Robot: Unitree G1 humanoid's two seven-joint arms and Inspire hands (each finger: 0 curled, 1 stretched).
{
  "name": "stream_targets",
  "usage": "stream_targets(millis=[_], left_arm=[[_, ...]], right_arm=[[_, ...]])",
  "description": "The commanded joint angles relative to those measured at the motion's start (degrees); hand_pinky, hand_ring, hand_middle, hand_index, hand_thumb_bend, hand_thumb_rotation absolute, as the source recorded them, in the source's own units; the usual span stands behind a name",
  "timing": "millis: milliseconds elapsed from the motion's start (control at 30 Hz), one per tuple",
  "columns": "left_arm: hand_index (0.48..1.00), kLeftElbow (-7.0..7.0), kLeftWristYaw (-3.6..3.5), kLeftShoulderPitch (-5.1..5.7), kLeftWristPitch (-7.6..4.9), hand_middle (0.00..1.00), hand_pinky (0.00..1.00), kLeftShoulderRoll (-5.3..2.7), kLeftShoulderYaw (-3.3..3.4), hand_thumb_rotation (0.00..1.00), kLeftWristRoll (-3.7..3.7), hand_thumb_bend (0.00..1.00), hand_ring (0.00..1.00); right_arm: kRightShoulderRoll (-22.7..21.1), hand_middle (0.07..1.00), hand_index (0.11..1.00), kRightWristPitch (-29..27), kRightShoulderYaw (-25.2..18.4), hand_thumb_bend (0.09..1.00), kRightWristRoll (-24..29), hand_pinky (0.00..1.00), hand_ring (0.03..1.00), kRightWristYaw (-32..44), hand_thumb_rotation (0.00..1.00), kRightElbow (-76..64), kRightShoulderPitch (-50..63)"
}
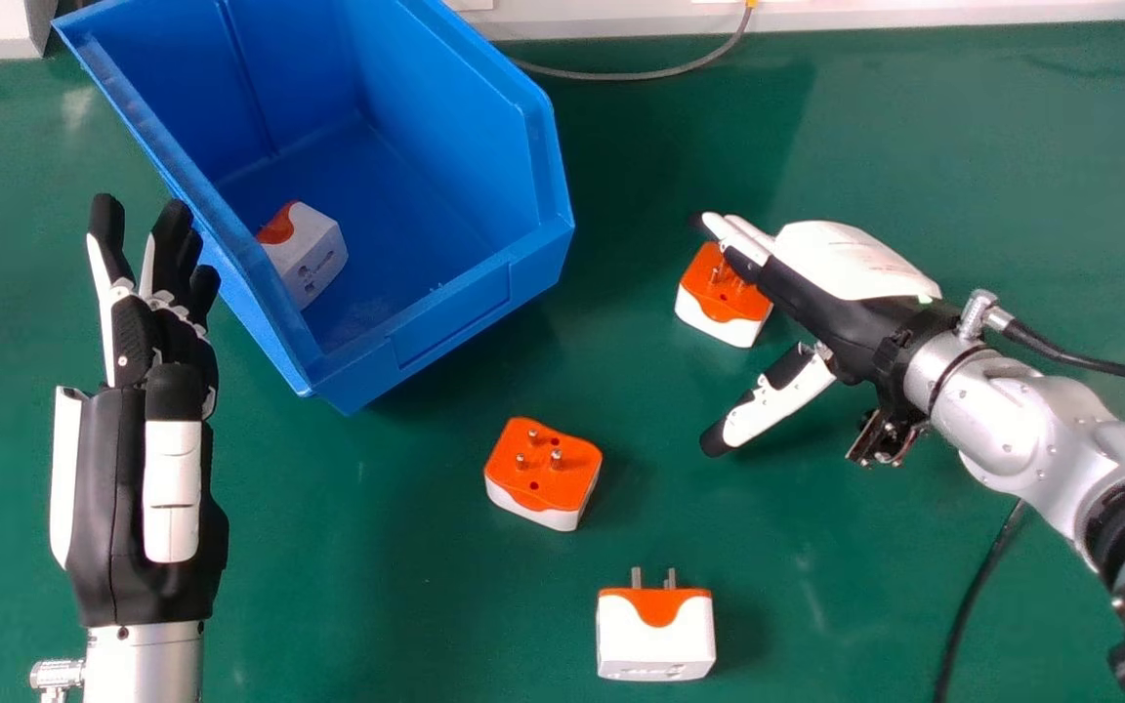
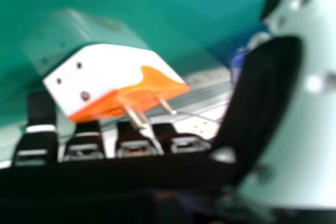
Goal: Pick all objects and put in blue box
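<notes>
To the right of the blue box [image 1: 450, 314], the right robot hand [image 1: 831, 308], fingers straight and thumb spread, is at one adapter [image 1: 707, 310]. Another adapter [image 1: 316, 256] lies inside; a third adapter [image 1: 543, 476] and fourth adapter [image 1: 655, 637] sit nearer than the box. The left robot hand [image 1: 118, 488] extends straight fingers at its left.

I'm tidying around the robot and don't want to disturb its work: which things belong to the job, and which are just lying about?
For the job:
- blue box
- adapter inside it
- adapter by the right hand
- middle adapter
- adapter nearest the head view's bottom edge

Lying about:
- grey cable
</notes>
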Motion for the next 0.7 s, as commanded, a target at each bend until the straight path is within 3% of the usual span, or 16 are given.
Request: stream_targets(millis=[0, 333, 467, 667], left_arm=[[0.969, -0.03, -0.36, -0.5, -1.27, 0.99, 1.0, 0.44, 0.26, 0.91, 0.05, 0.76, 1.0], [0.969, 0.57, -0.52, -0.87, -1.31, 0.99, 1.0, 0.34, 0.4, 0.91, 0.03, 0.75, 1.0], [0.969, 0.37, -0.25, -0.61, -1.55, 0.99, 1.0, 0.17, 0.32, 0.91, 0.48, 0.75, 1.0], [0.968, 0.3, -0.48, -0.33, -1.59, 0.99, 1.0, 0.28, 0.36, 0.91, 0.1, 0.74, 1.0]], right_arm=[[-1.1, 1.0, 0.994, 0.0, -1.2, 1.0, 1.6, 0.76, 0.932, 0.0, 0.33, 0.0, -2.6], [-0.1, 1.0, 0.998, 1.2, -1.7, 1.0, 1.9, 0.8, 0.935, -1.4, 0.36, 0.3, -4.9], [0.2, 1.0, 0.999, 1.3, -1.5, 1.0, 1.6, 0.79, 0.936, -1.6, 0.37, 0.4, -5.7], [0.5, 1.0, 1.0, 1.1, -1.6, 1.0, 1.8, 0.77, 0.937, -1.0, 0.37, 0.6, -6.8]])
